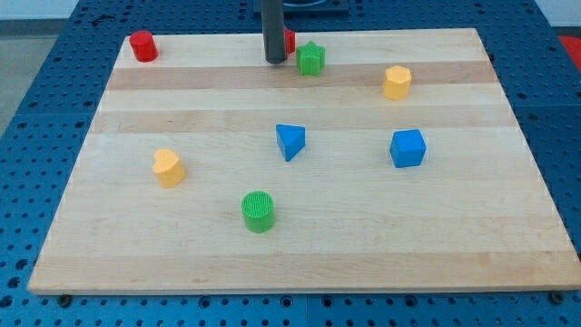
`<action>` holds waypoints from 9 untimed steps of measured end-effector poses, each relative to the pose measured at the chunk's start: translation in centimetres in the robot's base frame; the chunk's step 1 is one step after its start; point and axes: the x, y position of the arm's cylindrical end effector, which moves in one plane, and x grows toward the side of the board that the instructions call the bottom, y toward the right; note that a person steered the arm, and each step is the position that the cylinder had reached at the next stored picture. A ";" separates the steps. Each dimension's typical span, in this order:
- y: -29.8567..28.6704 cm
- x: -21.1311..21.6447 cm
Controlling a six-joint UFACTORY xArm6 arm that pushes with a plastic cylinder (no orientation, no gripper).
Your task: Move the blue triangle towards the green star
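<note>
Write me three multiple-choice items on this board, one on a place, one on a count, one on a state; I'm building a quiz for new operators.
1. Where does the green star-shaped block sit?
A. near the view's top, right of my tip
B. at the view's bottom left
C. beside the blue cube

2. How many yellow blocks lie on the wooden board?
A. one
B. two
C. four

3. What is my tip doing to the blue triangular block?
A. pressing on it
B. resting on top of it
C. standing apart from it, toward the view's top

Answers: 1 A, the star stands just right of the rod's end at the top edge. 2 B, one yellow block at left, one at upper right. 3 C, bare board separates tip and triangle.
</note>
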 end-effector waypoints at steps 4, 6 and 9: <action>-5.4 8.1; -5.6 14.8; 2.5 20.5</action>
